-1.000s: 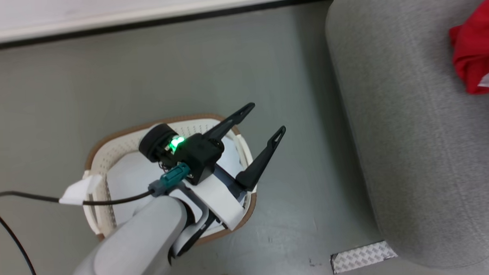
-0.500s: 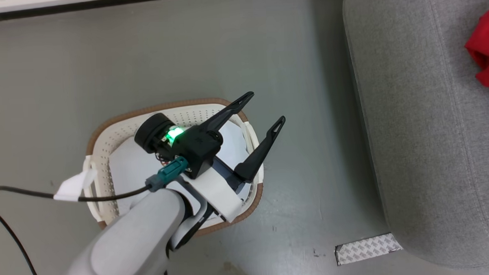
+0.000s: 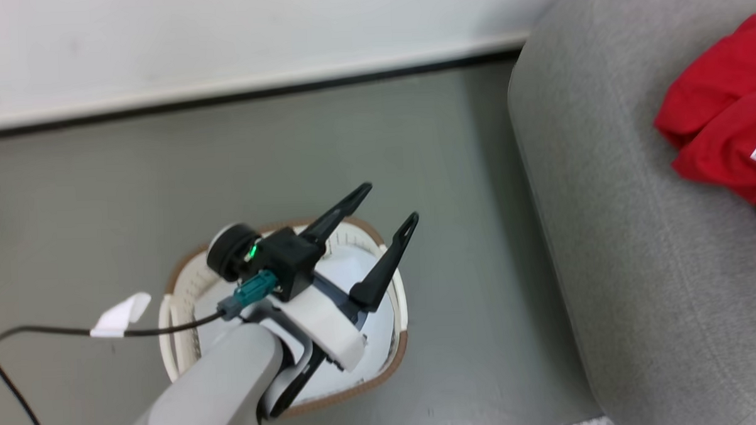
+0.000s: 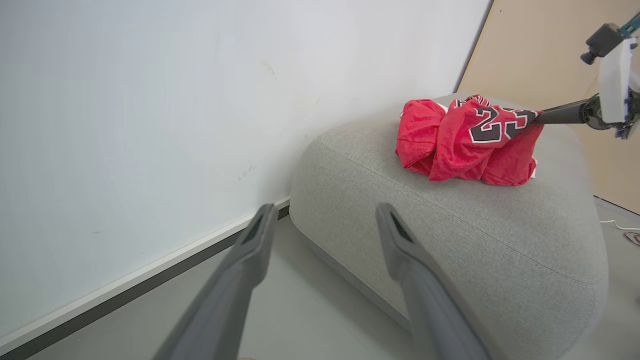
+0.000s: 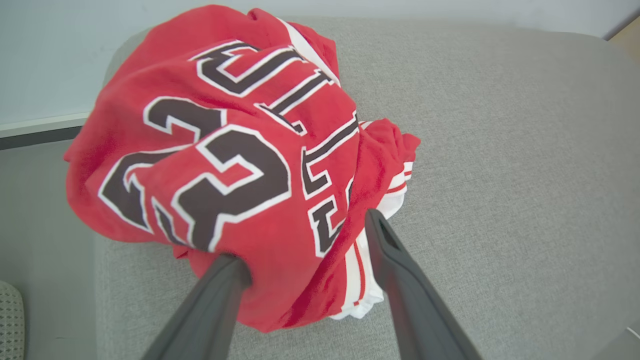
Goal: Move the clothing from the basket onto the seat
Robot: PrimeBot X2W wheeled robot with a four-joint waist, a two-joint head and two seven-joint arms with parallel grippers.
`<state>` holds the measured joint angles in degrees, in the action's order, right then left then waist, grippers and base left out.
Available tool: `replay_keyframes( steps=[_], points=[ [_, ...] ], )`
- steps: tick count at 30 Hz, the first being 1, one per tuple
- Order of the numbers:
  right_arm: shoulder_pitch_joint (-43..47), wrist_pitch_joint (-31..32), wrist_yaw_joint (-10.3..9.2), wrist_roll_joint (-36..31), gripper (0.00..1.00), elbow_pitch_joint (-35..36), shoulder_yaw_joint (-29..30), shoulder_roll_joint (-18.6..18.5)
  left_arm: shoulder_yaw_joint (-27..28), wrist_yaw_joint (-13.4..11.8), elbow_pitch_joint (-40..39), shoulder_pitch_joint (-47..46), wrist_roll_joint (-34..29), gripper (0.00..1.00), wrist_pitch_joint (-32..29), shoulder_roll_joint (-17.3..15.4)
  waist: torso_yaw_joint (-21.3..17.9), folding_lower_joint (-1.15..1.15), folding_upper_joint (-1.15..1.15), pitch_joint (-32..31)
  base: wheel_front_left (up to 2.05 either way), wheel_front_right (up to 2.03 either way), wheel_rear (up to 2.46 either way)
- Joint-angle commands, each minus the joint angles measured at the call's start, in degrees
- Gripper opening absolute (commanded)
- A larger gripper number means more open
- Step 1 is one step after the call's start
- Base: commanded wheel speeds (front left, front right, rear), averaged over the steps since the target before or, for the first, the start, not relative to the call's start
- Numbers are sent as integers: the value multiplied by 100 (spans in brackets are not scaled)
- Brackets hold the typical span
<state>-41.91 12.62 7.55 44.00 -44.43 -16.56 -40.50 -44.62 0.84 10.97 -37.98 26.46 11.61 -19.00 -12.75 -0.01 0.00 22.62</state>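
**A:** Closest in, the left end effector [image 3: 391, 202] hangs over the laundry basket [image 3: 399, 312], fingers spread wide with nothing between them.

**B:** A pale white sheet [image 3: 377, 322] shows inside that basket.

**A:** Across the floor [image 3: 464, 172] to the grey sofa [image 3: 637, 260]: the red jersey [image 5: 225, 165] sits bunched on top.

**B:** Black 23 with a white outline, clear! The lettering beside it is folded and unreadable.

**A:** The right end effector [image 5: 304, 239] is spread too, one finger tucked under the cloth and the other beside the striped trim.
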Motion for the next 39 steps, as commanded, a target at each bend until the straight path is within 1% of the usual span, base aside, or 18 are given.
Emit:
replay_keyframes(
  steps=[1,5,9,12,15,20,25,30,35,39],
  points=[
    [151,130,-13,131,100,104,-87,-94,32,-27,40,149,92,100,46,-13,-7,1,0,-419,0,0,0],
    [420,390,-13,455,100,536,-245,-287,78,-84,120,420,216,100,144,3,26,1,0,-864,0,0,0],
    [669,413,-13,759,100,1174,-264,-443,160,-163,201,715,389,100,216,18,84,1,0,-1312,0,0,0],
    [809,356,-13,782,100,1678,-209,-563,232,-216,183,879,496,100,254,11,165,1,0,-1579,0,0,0],
    [976,203,-13,697,100,2104,-103,-536,343,-283,152,1048,559,100,288,-16,280,1,0,-1843,0,0,0],
    [1292,-218,-13,602,100,2545,143,-190,575,-440,175,1306,666,100,320,-110,531,1,0,-2262,0,0,0],
    [1615,-647,-13,334,100,2839,256,300,961,-612,127,1509,840,100,353,-248,802,1,0,-2364,0,0,0],
    [1919,-990,-13,-17,100,3083,163,882,1460,-897,268,1784,881,100,352,-385,1040,1,0,-2386,0,0,0],
    [2271,-1685,-13,-485,100,3193,244,1490,2078,-1017,147,2147,685,100,352,-322,1274,1,0,-2370,0,0,0],
    [2598,-2310,-13,-914,100,3083,384,1904,2503,-1037,131,2390,416,100,353,-248,1409,1,0,-2355,0,0,0]
  ],
)
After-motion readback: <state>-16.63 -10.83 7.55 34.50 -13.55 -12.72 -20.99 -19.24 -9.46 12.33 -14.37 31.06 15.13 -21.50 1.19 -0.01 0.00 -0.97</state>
